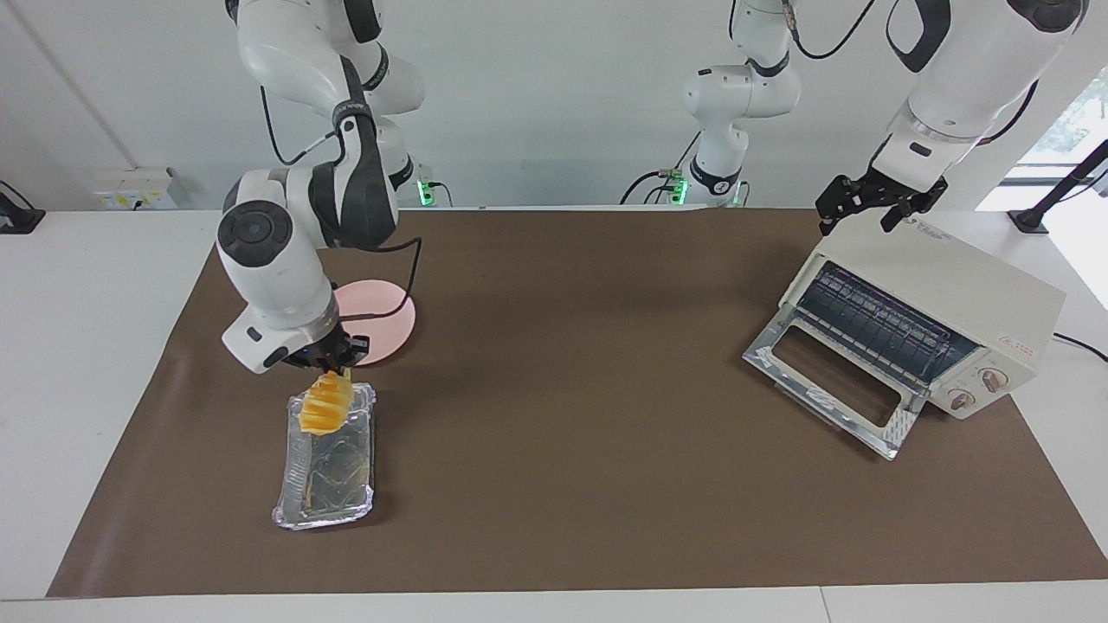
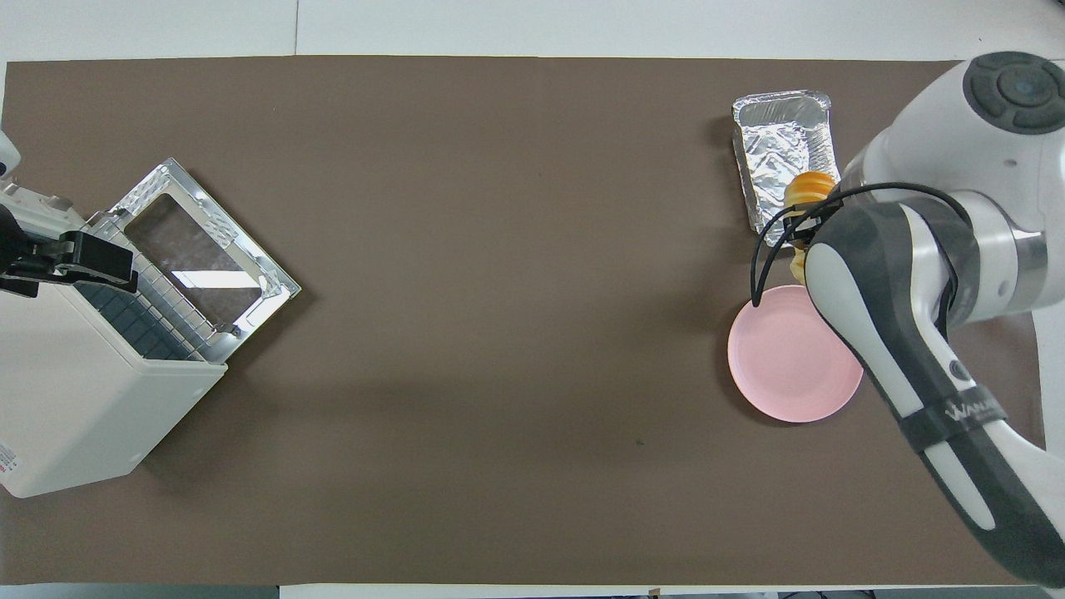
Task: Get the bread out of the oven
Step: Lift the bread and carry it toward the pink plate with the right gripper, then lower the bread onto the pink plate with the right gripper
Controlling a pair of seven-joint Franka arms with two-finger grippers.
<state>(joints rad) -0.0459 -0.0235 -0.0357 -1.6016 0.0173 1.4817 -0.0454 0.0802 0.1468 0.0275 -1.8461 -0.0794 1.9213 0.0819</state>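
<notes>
The golden-yellow bread (image 1: pixel 326 404) (image 2: pixel 809 189) hangs in the air from my right gripper (image 1: pixel 332 370), which is shut around its middle. It is over the end of the crinkled foil tray (image 1: pixel 327 472) (image 2: pixel 778 150) nearer to the robots. The tray itself holds nothing. The cream-white oven (image 1: pixel 952 298) (image 2: pixel 75 391) stands at the left arm's end of the table, its glass door (image 1: pixel 827 381) (image 2: pixel 208 249) dropped open and its dark rack (image 1: pixel 874 324) bare. My left gripper (image 1: pixel 872 206) (image 2: pixel 71 262) waits open over the oven's top edge.
A pink plate (image 1: pixel 385 324) (image 2: pixel 786 358) lies on the brown mat (image 1: pixel 571 389) just nearer to the robots than the foil tray. The right arm's forearm reaches over part of the plate in the overhead view.
</notes>
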